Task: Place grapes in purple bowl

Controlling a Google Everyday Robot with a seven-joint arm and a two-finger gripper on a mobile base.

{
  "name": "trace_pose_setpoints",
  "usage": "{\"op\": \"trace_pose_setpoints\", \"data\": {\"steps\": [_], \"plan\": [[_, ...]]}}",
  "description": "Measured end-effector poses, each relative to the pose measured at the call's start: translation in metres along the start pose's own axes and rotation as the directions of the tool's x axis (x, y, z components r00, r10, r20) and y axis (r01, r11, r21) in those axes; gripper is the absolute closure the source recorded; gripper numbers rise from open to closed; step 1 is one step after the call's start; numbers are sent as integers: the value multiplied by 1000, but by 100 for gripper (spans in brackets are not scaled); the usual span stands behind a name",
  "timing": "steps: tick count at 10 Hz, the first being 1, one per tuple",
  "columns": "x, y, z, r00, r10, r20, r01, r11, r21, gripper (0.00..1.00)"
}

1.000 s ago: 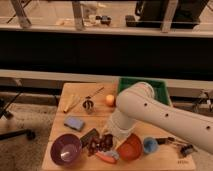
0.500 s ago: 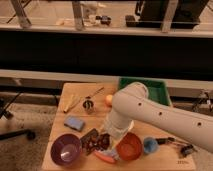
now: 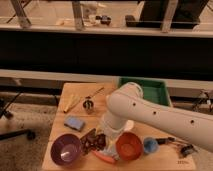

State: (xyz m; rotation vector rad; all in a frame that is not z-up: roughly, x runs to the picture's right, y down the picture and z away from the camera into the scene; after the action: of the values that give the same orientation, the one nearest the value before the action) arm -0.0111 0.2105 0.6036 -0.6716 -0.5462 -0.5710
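Observation:
The purple bowl (image 3: 66, 148) stands at the table's front left, and I see nothing in it. My gripper (image 3: 94, 139) hangs well above the table just right of the bowl, at the end of the big white arm (image 3: 145, 112). A dark reddish lumpy mass, the grapes (image 3: 90, 145), sits right at the gripper, between the purple bowl and the orange-red bowl (image 3: 129, 146). The grapes are held in the gripper.
A small blue cup (image 3: 150, 145) stands right of the orange-red bowl. A red elongated item (image 3: 104, 157) lies at the front edge. A blue sponge (image 3: 75, 123), a small metal object (image 3: 89, 104), a yellowish stick (image 3: 71, 103) and a green bin (image 3: 152, 90) are farther back.
The arm has moved slightly left, bringing the gripper a little closer to the purple bowl. The orange fruit is now hidden behind the arm.

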Motion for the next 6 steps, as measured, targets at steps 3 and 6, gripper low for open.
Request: {"op": "trace_pose_setpoints", "data": {"steps": [3, 6], "plan": [[-10, -11, 7, 1000, -9, -3, 9, 1000, -5, 100], [-22, -22, 14, 1000, -20, -2, 20, 1000, -7, 100]]}}
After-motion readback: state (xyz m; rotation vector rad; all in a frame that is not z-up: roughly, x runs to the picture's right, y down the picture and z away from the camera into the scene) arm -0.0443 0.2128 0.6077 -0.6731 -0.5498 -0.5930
